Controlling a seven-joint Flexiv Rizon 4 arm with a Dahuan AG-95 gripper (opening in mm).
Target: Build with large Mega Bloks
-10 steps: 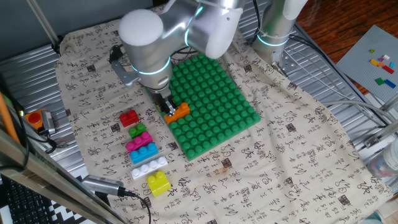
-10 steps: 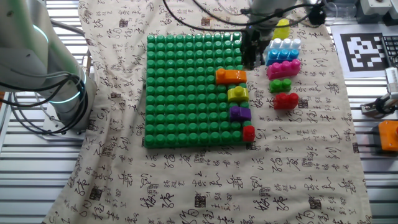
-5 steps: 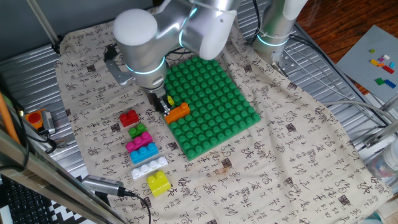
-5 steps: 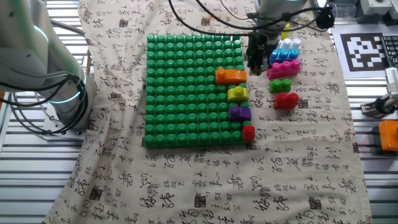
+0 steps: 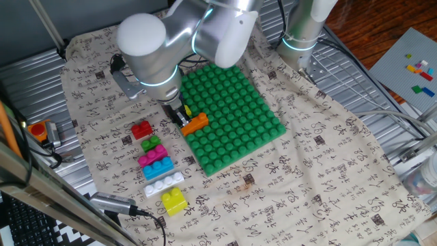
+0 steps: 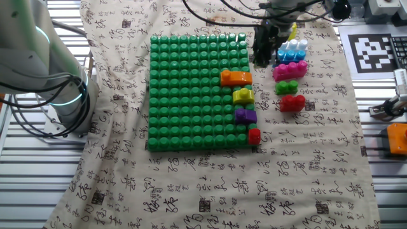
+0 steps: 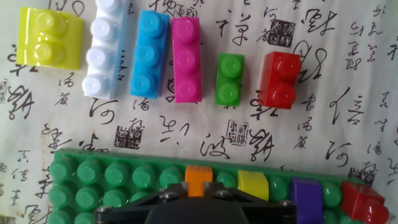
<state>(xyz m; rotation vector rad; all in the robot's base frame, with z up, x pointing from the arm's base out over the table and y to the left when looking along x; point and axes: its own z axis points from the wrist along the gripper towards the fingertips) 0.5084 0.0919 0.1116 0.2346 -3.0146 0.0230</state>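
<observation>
On the green studded plastic baseplate (image 6: 197, 92), an orange (image 6: 236, 77), a yellow (image 6: 243, 95), a purple (image 6: 245, 116) and a red brick (image 6: 254, 135) are seated along the 3 o'clock edge. The end effector (image 6: 261, 56) hangs at 12 o'clock of the orange brick; the brick is released. Judged next: a fetch from the loose glossy bricks (image 7: 149, 53). A calligraphy-printed cloth (image 5: 321, 184) covers the tabletop.

A cream cloth (image 5: 328, 171) printed with black calligraphy covers the table (image 6: 25, 184), whose ribbed metal top shows at the edges. Past one corner lies dark wooden floor (image 5: 355, 27). A black-and-white marker card (image 6: 375, 37) sits near another edge, with cables (image 5: 369, 109) trailing nearby.
</observation>
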